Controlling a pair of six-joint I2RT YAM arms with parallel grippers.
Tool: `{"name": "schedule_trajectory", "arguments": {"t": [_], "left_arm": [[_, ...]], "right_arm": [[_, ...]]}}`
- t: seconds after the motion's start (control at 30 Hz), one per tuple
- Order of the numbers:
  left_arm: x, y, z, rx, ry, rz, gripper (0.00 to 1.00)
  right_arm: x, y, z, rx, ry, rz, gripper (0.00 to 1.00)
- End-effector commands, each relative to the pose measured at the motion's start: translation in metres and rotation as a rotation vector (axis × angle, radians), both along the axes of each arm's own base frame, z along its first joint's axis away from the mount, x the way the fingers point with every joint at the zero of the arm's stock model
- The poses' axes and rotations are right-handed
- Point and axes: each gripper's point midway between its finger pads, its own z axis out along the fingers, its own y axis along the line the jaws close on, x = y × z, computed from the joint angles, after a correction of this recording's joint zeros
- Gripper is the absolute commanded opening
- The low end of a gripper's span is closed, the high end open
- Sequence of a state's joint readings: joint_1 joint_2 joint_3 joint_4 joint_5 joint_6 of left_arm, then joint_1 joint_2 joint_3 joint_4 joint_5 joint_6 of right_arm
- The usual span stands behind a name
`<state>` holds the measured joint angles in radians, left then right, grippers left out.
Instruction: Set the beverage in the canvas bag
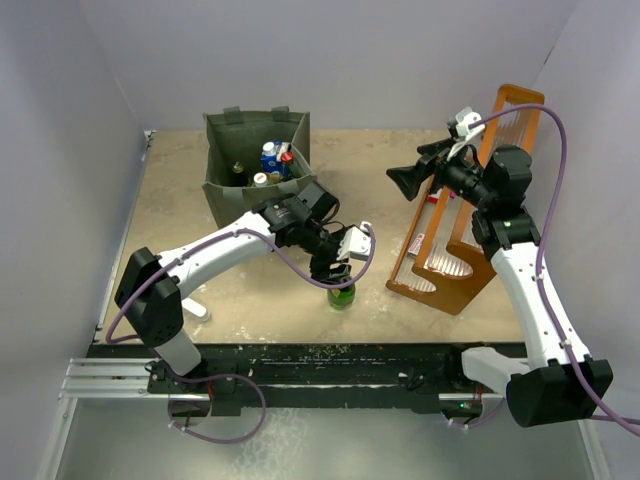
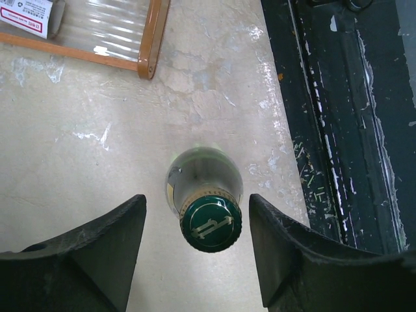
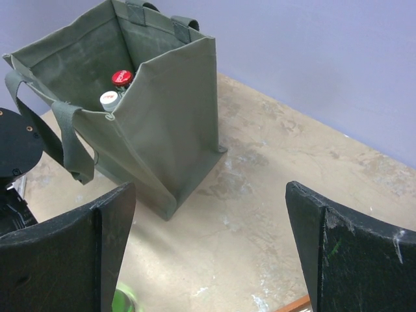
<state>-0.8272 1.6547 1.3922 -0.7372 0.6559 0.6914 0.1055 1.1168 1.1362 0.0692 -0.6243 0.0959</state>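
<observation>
Left gripper (image 2: 196, 203): parted, flanking green-capped glass bottle (image 2: 210, 224) by table (image 2: 78, 162)'s front edge.
Right gripper (image 3: 209, 192): spread wide, empty.

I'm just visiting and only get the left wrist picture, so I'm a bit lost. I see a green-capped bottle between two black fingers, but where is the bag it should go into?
Observer: The canvas bag stands toward the back left of the table, with its open top facing up.
Visitor: Is it empty?
Observer: No. Several bottles stand inside it, and a red cap and a white cap show.
Visitor: And the other arm?
Observer: The right gripper is raised above the table, left of the orange rack. Its jaws are wide open and hold nothing.
</observation>
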Motion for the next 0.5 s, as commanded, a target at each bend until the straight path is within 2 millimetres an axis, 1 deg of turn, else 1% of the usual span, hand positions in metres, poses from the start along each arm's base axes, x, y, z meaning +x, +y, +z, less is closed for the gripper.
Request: {"name": "schedule_trajectory", "arguments": {"t": [0.0,0.23,0.47], "left_arm": [[-0.0026,-0.0112,0.0118,-0.063,-0.004,-0.03,0.66],[-0.0035,-0.011,0.0146,-0.071,-0.006,-0.034,0.59],[-0.0062,-0.0127,0.0167,-0.084,0.005,-0.043,0.49]], "right_arm": [[-0.0053,0.0025,0.0157,0.021,-0.06,0.022,0.98],[-0.0022,0.0041,0.0122,0.027,-0.047,0.028,0.98],[-0.0013,0.0046,0.0093,0.03,-0.041,0.031,0.98]]}}
